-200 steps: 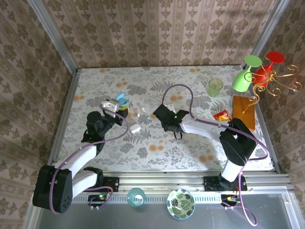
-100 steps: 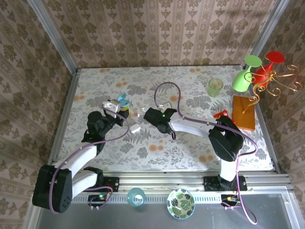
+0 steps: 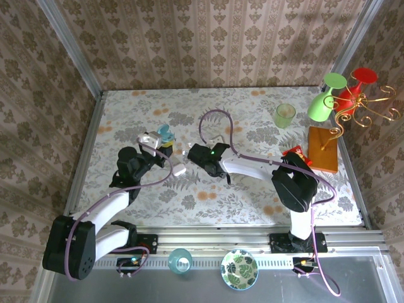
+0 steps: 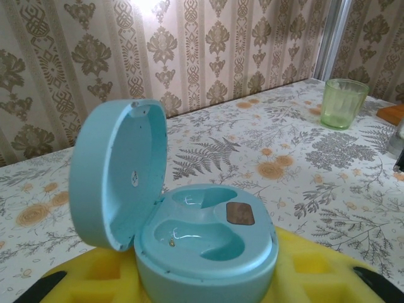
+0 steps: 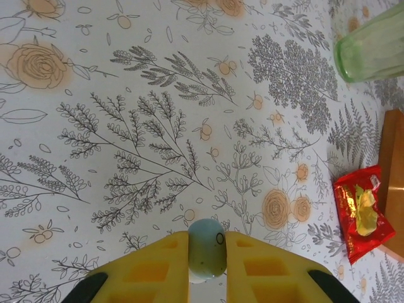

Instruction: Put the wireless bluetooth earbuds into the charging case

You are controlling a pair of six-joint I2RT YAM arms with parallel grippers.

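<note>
**Tech A:** Over the last second the right gripper (image 3: 192, 153) has travelled left across the floral-printed table (image 3: 252, 189). We now read it near the left gripper (image 3: 159, 137). What is its grip status?

**Tech B:** Clamped on a load. In the right wrist view we see its yellow foam pads (image 5: 265, 268) pressing on either side of a small pale blue-white rounded earbud (image 5: 206, 255), which is carried above the tabletop. A clear green glass tumbler (image 5: 372, 44) and a red foil snack packet (image 5: 358, 211) lie further off.

**Tech A:** And the left side?

**Tech B:** We record the left gripper as closed around a light teal rounded hinged charging case (image 4: 205, 243). The case sits between its yellow pads (image 4: 315, 271), raised off the table. The lid (image 4: 117, 177) stands upright and open. Both moulded recesses face up, and we see no earbud seated in either.

**Tech A:** Anything else between the arms?

**Tech B:** A small glossy white rounded object (image 3: 178, 169) rests on the table just in front of the left gripper, touching neither gripper. We cannot tell what it is from above.
</note>
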